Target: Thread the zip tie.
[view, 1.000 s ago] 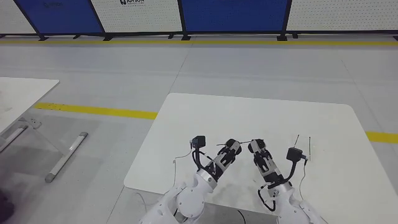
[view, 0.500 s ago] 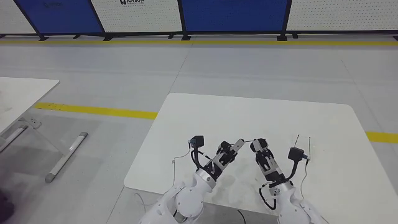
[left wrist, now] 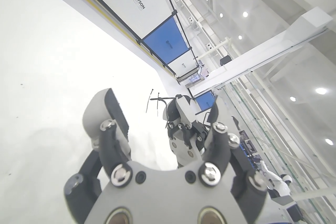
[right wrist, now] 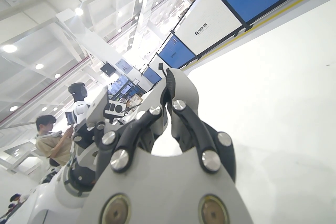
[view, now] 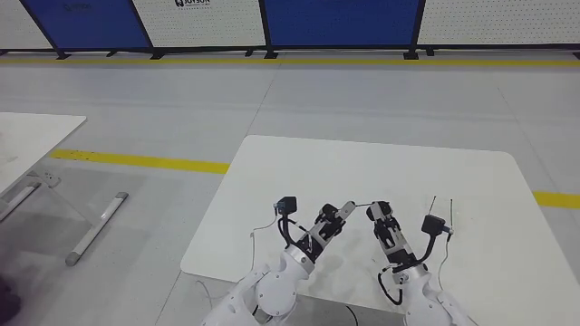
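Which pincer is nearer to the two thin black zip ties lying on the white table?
Right. The right pincer stands next to the two thin black zip ties, not touching; the left pincer is on its far side.

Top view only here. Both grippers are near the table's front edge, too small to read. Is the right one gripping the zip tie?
Observer: Yes. Right wrist view: right gripper shut on the zip tie, a short end sticking out past its tip.
Operator: Left one?
Observer: Left wrist view: left gripper wide open, holding nothing.
Operator: Lined up?
Observer: Roughly, I'd say. In the left wrist view the right gripper's tip shows between the left fingers, farther off.
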Tool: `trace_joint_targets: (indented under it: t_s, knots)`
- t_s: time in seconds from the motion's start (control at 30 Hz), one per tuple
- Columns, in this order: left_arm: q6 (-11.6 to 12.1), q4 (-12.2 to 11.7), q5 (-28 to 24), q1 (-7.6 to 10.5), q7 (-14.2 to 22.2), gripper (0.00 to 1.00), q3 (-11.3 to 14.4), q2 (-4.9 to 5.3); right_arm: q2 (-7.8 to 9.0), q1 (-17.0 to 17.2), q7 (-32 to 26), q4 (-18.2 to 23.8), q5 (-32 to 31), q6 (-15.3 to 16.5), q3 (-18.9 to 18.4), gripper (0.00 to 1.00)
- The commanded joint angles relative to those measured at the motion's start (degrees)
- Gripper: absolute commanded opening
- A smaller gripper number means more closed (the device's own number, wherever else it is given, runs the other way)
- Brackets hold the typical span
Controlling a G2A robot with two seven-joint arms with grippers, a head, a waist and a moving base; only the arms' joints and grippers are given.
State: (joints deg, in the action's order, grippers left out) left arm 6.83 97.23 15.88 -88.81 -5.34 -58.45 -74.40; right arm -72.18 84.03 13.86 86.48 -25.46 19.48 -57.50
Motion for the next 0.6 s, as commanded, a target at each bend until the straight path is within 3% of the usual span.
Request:
trace_joint_targets:
  t_s: [0.0, 0.13, 0.23, 0.57]
  knots:
    - [0.03, -0.05, 0.11, 0.05, 0.17, 0.22, 0.01, 0.02, -0.10, 0.00, -0.02, -0.04, -0.04, 0.00, -0.06, 0.00]
    - [0.06, -0.10, 0.21, 0.10, 0.24, 0.13, 0.00, 0.03, -0.34, -0.02, 0.13, -0.24, 0.03, 0.00, -0.10, 0.00]
    - [0.07, -0.14, 0.24, 0.10, 0.22, 0.00, 0.00, 0.03, -0.49, -0.05, 0.13, -0.41, 0.05, 0.00, -0.13, 0.00]
    - [0.37, -0.37, 0.18, 0.07, 0.50, 0.00, -0.04, 0.07, -0.79, 0.14, 0.09, -0.27, -0.45, 0.00, -0.18, 0.00]
